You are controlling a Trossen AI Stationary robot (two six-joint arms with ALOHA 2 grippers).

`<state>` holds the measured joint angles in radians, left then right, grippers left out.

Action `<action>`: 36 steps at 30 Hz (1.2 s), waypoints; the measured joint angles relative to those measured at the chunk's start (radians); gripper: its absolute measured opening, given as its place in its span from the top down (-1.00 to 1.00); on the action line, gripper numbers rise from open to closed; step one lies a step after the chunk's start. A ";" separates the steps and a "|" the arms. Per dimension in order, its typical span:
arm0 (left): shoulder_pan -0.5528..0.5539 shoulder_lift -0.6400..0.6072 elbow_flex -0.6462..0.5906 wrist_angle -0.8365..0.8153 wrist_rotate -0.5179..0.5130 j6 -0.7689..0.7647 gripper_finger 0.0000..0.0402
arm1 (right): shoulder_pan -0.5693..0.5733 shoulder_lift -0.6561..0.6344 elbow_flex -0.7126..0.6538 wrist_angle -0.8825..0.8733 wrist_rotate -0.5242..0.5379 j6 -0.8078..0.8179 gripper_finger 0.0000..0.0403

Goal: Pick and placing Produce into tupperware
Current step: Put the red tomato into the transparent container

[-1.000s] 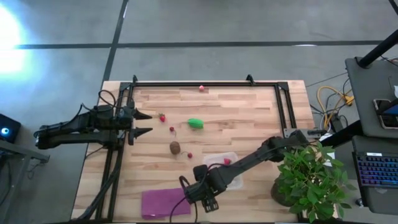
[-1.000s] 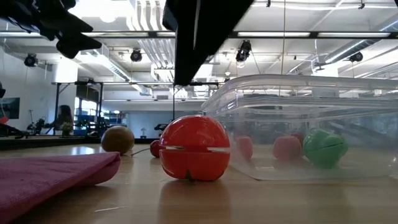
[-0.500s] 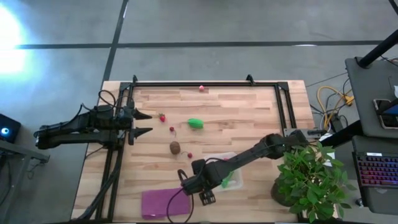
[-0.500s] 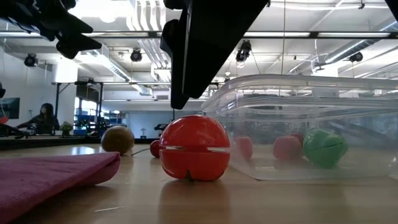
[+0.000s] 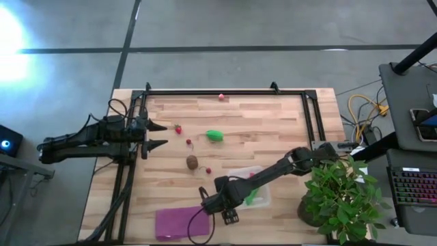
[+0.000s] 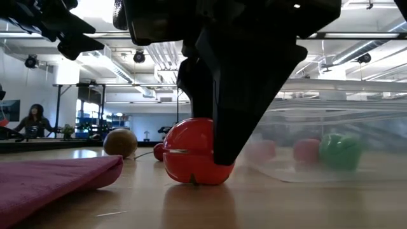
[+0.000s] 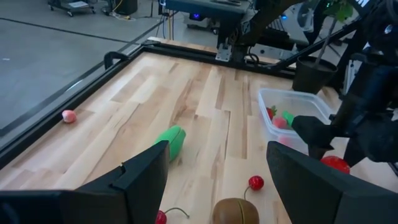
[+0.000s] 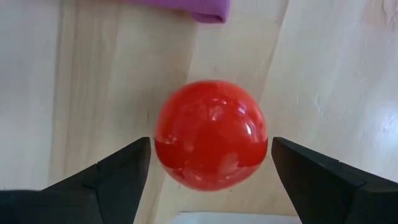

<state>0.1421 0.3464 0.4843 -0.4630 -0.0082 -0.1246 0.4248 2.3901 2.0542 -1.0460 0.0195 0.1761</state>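
Tupperware (image 6: 356, 127) and purple sheet (image 6: 54, 175) flank red ball (image 8: 211, 134) under right end effector (image 8: 208, 171)

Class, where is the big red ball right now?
The red ball lies on the table's front edge between the purple sheet and the tupperware, directly under the open right gripper.

No lettering, label, brand, number or sign can be read in any view. The monitor and keyboard at the high view's right edge may carry markings, but they are too small to make out.
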 joint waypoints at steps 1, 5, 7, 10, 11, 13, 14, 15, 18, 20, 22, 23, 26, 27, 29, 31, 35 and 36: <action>0.000 0.002 0.000 0.000 0.000 0.000 -0.27 | 0.000 0.000 -0.003 0.001 0.000 0.000 -0.62; 0.000 0.006 0.000 0.001 0.000 -0.001 -0.27 | -0.003 0.000 -0.004 0.008 0.007 0.007 -0.62; 0.000 0.007 0.000 0.000 0.000 -0.001 -0.27 | -0.004 0.000 -0.003 0.018 0.007 0.008 -0.62; 0.000 0.010 0.000 0.001 0.000 -0.002 -0.27 | -0.005 0.000 -0.003 0.020 0.008 0.008 -0.62; 0.000 0.012 0.000 0.001 0.000 -0.002 -0.27 | -0.005 0.000 -0.003 0.021 0.008 0.008 -0.62; 0.000 0.014 0.000 0.000 0.000 -0.002 -0.27 | -0.007 0.000 -0.003 0.026 0.008 0.015 -0.61; 0.000 0.017 0.000 0.001 0.000 -0.002 -0.27 | -0.008 0.000 -0.003 0.028 0.008 0.019 -0.60; 0.000 0.019 0.000 0.001 0.000 -0.002 -0.27 | -0.008 0.000 -0.003 0.028 0.008 0.025 -0.59; 0.000 0.020 0.000 0.001 0.000 -0.002 -0.27 | -0.009 0.000 -0.003 0.027 0.008 0.034 -0.49; 0.000 0.019 0.000 0.001 0.000 -0.002 -0.27 | -0.009 0.000 -0.003 0.028 0.008 0.034 -0.41; 0.000 0.018 0.000 0.000 0.000 -0.002 -0.27 | -0.009 0.000 -0.003 0.028 0.007 0.033 -0.34; 0.000 0.017 0.000 0.001 0.000 -0.002 -0.27 | -0.009 0.000 -0.003 0.028 0.008 0.034 -0.31; 0.000 0.019 0.000 0.001 0.000 -0.002 -0.27 | -0.009 0.000 -0.001 0.026 0.007 0.034 -0.25; 0.000 0.020 0.000 0.001 0.000 -0.002 -0.27 | -0.009 0.000 0.004 0.023 0.007 0.034 -0.25; 0.000 0.020 0.000 0.001 0.000 -0.002 -0.27 | -0.009 -0.002 0.025 0.023 0.007 0.050 -0.25; 0.000 0.019 0.000 0.001 0.000 -0.002 -0.27 | -0.011 -0.006 0.057 0.019 0.007 0.066 -0.26; 0.000 0.020 0.000 0.001 0.000 -0.002 -0.27 | -0.015 -0.011 0.115 -0.002 0.030 0.079 -0.27; 0.000 0.020 0.000 0.001 0.000 -0.002 -0.27 | -0.016 -0.011 0.127 -0.014 0.035 0.079 -0.27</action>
<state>0.1423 0.3660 0.4843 -0.4625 -0.0082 -0.1265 0.4090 2.3795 2.1812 -1.0600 0.0542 0.2546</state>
